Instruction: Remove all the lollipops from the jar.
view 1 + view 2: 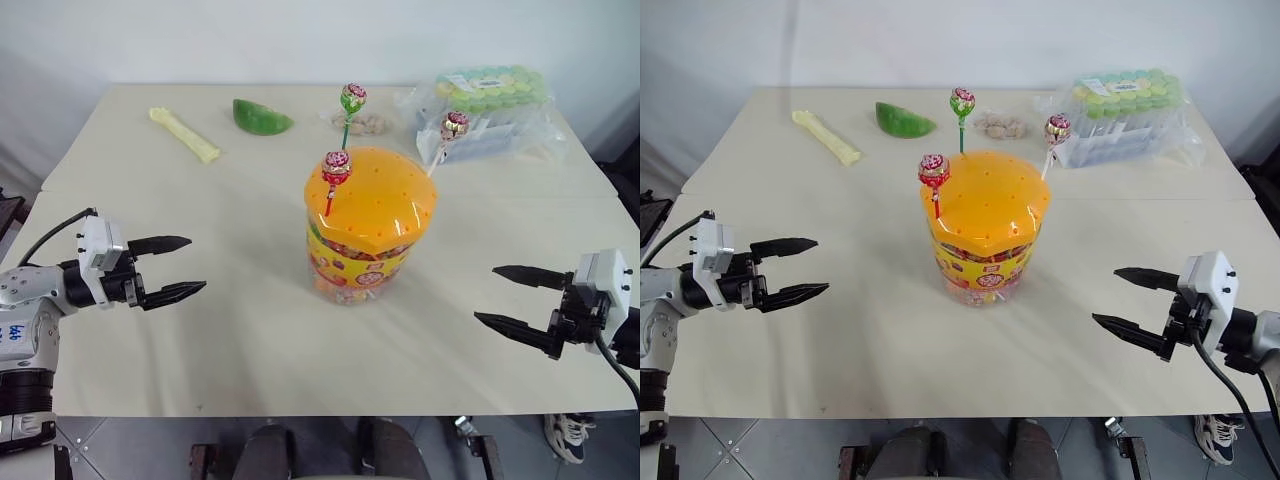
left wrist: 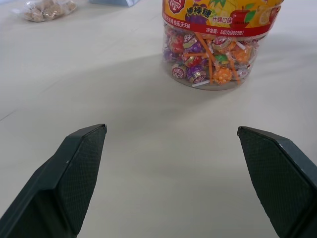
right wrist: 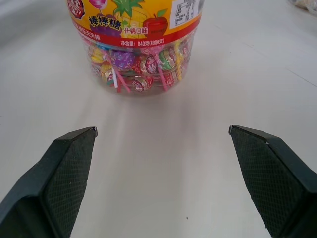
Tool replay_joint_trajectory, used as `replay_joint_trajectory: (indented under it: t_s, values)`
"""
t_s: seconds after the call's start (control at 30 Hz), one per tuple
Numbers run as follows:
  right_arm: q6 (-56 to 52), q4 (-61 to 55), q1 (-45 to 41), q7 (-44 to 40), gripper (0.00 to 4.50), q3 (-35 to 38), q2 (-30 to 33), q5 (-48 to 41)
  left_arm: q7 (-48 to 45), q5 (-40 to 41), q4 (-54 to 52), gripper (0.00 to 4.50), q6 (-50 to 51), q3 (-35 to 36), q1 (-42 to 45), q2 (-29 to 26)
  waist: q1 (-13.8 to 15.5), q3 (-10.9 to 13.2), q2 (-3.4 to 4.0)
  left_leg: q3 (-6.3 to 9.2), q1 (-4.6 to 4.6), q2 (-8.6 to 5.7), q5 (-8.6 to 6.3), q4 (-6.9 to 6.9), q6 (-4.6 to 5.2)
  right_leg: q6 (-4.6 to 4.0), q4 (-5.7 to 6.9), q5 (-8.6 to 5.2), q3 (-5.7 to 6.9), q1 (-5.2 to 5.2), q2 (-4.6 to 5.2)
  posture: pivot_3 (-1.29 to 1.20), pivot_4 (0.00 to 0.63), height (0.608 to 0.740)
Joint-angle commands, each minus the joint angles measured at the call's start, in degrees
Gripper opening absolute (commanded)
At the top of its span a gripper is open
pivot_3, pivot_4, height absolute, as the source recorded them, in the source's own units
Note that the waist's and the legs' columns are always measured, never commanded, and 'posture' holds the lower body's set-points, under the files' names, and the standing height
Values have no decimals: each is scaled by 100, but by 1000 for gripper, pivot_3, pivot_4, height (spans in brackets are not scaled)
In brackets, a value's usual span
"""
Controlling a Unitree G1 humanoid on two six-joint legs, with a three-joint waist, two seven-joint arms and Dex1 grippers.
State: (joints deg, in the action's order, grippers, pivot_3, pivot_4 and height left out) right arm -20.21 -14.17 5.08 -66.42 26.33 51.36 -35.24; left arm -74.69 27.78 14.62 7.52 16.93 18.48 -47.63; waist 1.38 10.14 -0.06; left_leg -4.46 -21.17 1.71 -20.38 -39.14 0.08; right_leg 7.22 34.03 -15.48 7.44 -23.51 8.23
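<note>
Table (image 1: 250,330) carries the jar (image 1: 368,225) at centre, upright, orange lid on. Left gripper (image 1: 172,268) and right gripper (image 1: 512,298) flank it well apart, both spread wide and empty, likely staged for a pick. Three lollipops stand stuck in lid holes: green (image 1: 353,98), red-gold (image 1: 455,125), red (image 1: 336,168).

The jar (image 1: 365,235), clear with an orange dotted lid, is standing upright midway between the left pincer (image 1: 178,268) and the right pincer (image 1: 508,297), three lollipops (image 1: 336,169) sticking up from its lid.
</note>
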Motion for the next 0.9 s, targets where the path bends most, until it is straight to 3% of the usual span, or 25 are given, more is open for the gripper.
replay_joint_trajectory:
  t_s: [0.03, 0.3, 0.53, 0.73, 0.9]
  values:
    - [52, -2, -90, -42, 4480, 183, 114, -48, -108, 154, -90, 4500, 5, 141, -26, -88, -2, 0, 0, 0, 1, 0, 0, 0, 0, 0, 0, 0, 0, 0, 0, 0, 150, 740]
    - [34, -4, -184, -41, 4480, 192, 115, -70, 167, 270, -613, 4500, 581, 222, -124, -202, -3, 0, 0, -1, 1, 0, 0, -3, 0, 0, 3, 0, -3, 0, 0, 0, 150, 740]
    - [-174, -293, -247, 6, 4480, 331, 136, -343, -171, 980, -1370, 4500, 1243, 501, -15, -592, 1, 0, 0, 0, 1, 1, 0, -5, 0, 0, 7, 0, -5, 0, 0, 0, 150, 740]
    - [-437, -656, -270, -37, 4480, 552, 200, -730, -82, 1162, -1716, 4500, 1432, 276, 885, -651, 14, 0, 0, 1, 3, -1, 0, -10, 0, 1, 11, 0, -9, 3, 0, 0, 150, 740]
    - [-773, -1133, -767, 350, 4480, 725, 165, -1483, -312, 1318, -1821, 4500, 1542, -566, 2114, -9, 15, 0, 0, 0, 0, -5, 0, -27, 0, 4, 19, 2, -14, 4, -1, 0, 150, 740]
